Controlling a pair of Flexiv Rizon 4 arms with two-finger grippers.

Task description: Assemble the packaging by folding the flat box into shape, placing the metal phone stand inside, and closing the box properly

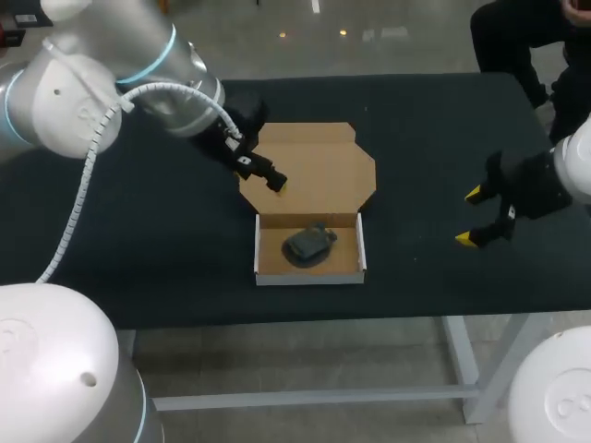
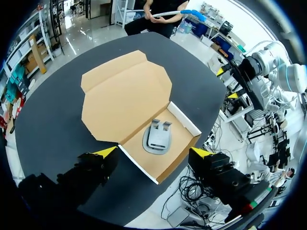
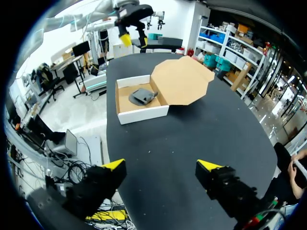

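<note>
Status of the work area: the box tray (image 1: 310, 277) sits at the centre of the head view on the black table (image 1: 138, 231). Its walls are folded upright, white outside and brown inside. The lid (image 1: 319, 171) is attached at the tray's upper edge in the frame and lies flat on the table, fully open. The phone stand (image 1: 308, 245), dark grey, lies inside the tray, slightly left of its middle.

The left gripper (image 1: 276, 183) enters from the upper left of the head view and hangs over the left edge of the lid, just above the tray's upper left corner. In the left wrist view its fingers (image 2: 106, 152) are spread wide, grasping nothing. The tray and stand lie ahead of and between them, and neither tip touches the cardboard.

The right gripper (image 1: 469, 217) is at the right of the head view, well apart from the tray, above bare table. Its fingers (image 3: 114, 166) are released and empty. In the right wrist view the tray, stand and lid lie far ahead of it.
</note>
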